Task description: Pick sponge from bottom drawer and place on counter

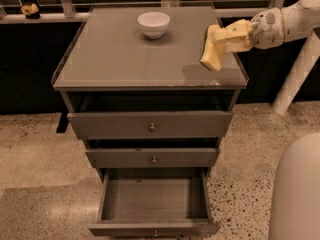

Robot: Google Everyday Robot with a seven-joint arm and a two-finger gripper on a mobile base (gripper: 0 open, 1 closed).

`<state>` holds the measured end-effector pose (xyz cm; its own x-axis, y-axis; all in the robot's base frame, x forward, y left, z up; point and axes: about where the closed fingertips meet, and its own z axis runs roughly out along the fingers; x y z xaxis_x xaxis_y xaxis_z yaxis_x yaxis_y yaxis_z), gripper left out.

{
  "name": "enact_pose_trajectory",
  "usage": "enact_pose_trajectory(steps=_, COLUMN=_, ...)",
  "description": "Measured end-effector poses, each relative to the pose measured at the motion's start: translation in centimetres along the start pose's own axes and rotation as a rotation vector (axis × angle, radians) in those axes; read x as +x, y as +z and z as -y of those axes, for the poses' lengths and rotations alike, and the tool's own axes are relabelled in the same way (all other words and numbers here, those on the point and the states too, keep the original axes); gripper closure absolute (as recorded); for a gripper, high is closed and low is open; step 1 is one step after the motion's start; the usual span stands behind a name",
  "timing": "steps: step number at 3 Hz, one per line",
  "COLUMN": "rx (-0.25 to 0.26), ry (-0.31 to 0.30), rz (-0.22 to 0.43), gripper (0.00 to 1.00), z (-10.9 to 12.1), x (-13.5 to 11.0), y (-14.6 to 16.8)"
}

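Note:
My gripper reaches in from the right over the counter's right edge and is shut on the sponge. The sponge is pale yellow with a green edge and hangs down from the pads, just above the counter surface near its right side. The bottom drawer is pulled open below and its inside shows nothing in it.
A white bowl stands at the back middle of the counter. The two upper drawers stand slightly ajar. A white post stands to the right of the cabinet. A pale rounded robot part fills the bottom right corner.

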<state>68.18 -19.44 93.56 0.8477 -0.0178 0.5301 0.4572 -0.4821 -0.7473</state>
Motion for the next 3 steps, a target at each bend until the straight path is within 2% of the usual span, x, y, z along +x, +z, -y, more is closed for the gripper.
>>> enact_pose_trajectory(steps=1, rx=-0.026, ry=0.005, rz=0.045, gripper=1.00, z=-0.4, x=-0.1, y=0.9)
enact_pose_trajectory(steps=2, rx=-0.113, ry=0.052, rz=0.117, gripper=1.00, z=-2.3, x=-0.5, y=2.1)
enact_pose_trajectory(steps=3, rx=-0.113, ry=0.052, rz=0.117, gripper=1.00, z=-2.3, x=-0.5, y=2.1)
